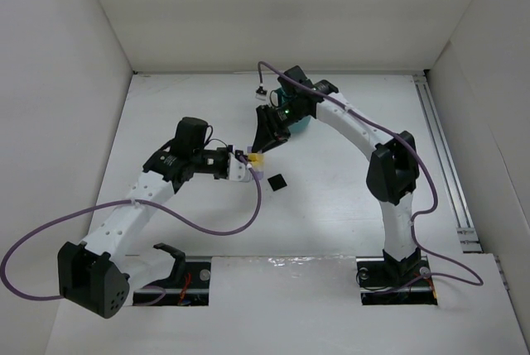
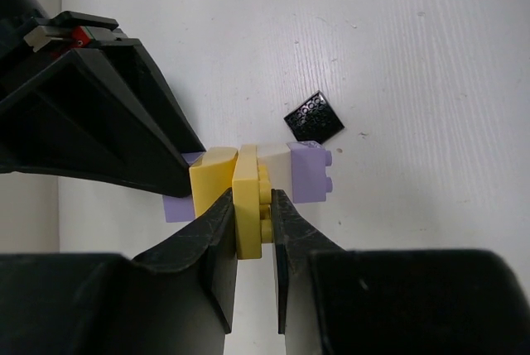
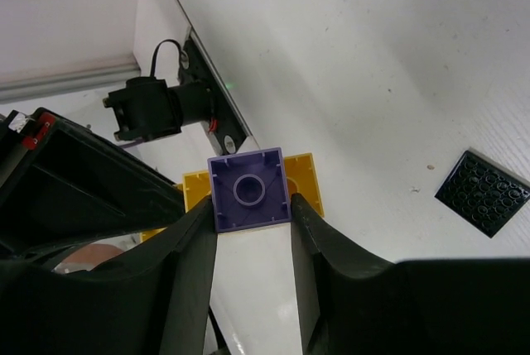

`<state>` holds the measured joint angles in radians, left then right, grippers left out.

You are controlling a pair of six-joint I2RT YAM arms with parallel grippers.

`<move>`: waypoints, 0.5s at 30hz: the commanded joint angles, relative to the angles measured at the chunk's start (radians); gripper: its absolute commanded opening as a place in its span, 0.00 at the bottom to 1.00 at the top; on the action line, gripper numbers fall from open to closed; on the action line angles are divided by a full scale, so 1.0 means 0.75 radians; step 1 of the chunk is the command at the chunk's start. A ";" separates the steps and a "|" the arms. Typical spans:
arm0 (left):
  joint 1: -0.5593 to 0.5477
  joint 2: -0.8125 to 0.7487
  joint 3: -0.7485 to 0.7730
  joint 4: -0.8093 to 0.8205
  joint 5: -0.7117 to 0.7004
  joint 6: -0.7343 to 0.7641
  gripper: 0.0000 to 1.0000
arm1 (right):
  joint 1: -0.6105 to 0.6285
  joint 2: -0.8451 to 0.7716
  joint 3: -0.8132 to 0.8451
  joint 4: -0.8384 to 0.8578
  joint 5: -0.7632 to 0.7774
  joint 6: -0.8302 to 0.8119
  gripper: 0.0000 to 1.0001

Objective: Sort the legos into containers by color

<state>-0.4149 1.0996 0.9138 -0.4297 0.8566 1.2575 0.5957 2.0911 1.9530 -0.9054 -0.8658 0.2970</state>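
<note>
1. The white table (image 1: 331,223) carries everything you are working with, and both arms reach in over its middle.
2. Your right arm (image 1: 389,173) bends in from the right. Your left arm (image 1: 124,214) stretches in from the lower left. Their wrists meet near the table's centre.
3. The teal dish (image 1: 300,119) sits toward the far side, mostly hidden behind your right wrist. Only a sliver of its rim shows, so you cannot tell what is in its compartments.
4. Your left gripper (image 2: 252,214) is clenched on a flat yellow brick (image 2: 247,177), with one finger on each face.
5. Your right gripper (image 3: 250,218) is grasping a purple brick (image 3: 248,189). Both fingers rest against its sides, and its hollow underside faces the right wrist camera.
6. Both bricks belong to one joined cluster held between the two grippers, out in front of the dish. A rounded yellow brick (image 2: 214,175) and a second purple brick (image 2: 310,173) are stuck to it.
7. A small black plate (image 1: 277,180) lies flat on the table just beside the cluster, touching neither gripper.
</note>
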 commanded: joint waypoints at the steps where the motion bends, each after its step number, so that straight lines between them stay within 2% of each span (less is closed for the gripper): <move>1: -0.022 -0.034 -0.016 -0.010 0.040 0.058 0.00 | -0.009 -0.027 0.049 0.102 -0.026 0.074 0.03; 10: -0.022 -0.034 -0.016 -0.098 0.040 0.117 0.00 | -0.095 -0.051 0.049 0.281 0.091 0.250 0.00; 15: -0.022 -0.010 -0.028 -0.098 0.040 0.019 0.00 | -0.107 -0.066 0.020 0.321 0.162 0.305 0.00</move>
<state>-0.4259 1.0985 0.9047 -0.4896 0.8490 1.2968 0.5175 2.0911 1.9533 -0.7460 -0.7887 0.4774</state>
